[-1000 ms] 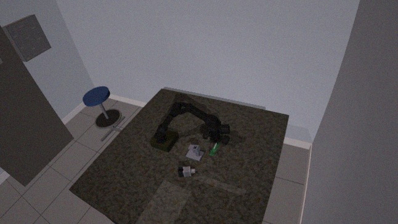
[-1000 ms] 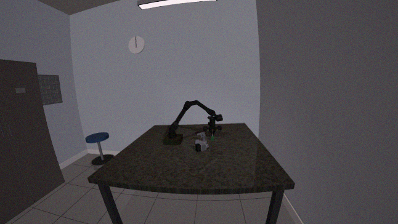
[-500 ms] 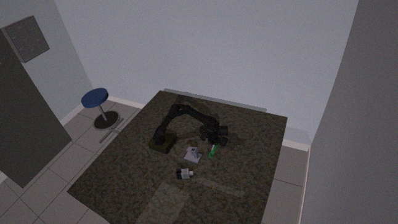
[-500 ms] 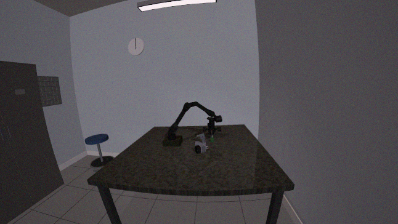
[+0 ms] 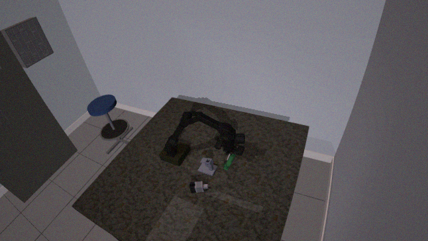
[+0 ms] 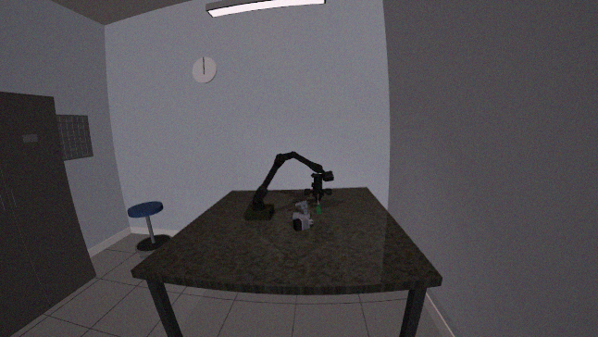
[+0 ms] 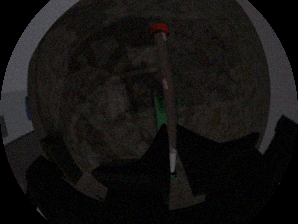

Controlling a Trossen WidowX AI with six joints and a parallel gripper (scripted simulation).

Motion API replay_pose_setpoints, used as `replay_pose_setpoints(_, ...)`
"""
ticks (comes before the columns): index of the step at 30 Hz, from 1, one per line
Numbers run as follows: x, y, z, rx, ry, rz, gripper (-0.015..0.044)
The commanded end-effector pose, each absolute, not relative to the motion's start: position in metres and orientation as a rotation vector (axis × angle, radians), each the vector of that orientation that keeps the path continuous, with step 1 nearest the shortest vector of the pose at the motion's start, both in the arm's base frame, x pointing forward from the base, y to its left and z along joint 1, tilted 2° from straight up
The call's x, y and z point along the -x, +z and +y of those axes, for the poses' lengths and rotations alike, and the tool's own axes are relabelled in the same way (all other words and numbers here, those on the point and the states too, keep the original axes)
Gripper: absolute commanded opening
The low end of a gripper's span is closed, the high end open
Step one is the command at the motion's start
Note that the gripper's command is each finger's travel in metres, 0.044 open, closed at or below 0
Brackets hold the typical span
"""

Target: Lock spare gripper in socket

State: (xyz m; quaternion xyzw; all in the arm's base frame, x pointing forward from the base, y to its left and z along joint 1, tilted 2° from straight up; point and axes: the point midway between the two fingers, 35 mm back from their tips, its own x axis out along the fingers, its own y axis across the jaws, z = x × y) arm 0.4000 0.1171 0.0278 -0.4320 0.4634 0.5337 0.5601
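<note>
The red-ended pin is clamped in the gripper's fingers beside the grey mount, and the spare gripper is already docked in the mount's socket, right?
Not quite. The spare gripper is not docked: in the top view it lies on the table, apart from the grey mount. The rest holds: the gripper is shut on the red-ended pin beside the mount.

Wrist view very dark: gripper [image 7: 166, 163] fingers only black shapes, bottom cut off by lens edge. Lock pin [image 7: 164, 90] near end hidden between fingers. Top view: gripper [image 5: 229, 153] contact with pin too small to resolve. Mount [image 5: 207, 166] socket detail unreadable. Spare gripper [image 6: 302, 221] blurred.
</note>
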Motion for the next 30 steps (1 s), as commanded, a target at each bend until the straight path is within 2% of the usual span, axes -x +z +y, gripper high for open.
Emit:
replay_pose_setpoints(1, -0.400, 0.027, 0.117, 1.017, 1.259, 1.094, 0.0000)
replay_pose_setpoints(30, -0.399, 0.041, 0.058, 1.005, 1.243, 1.108, 0.0000)
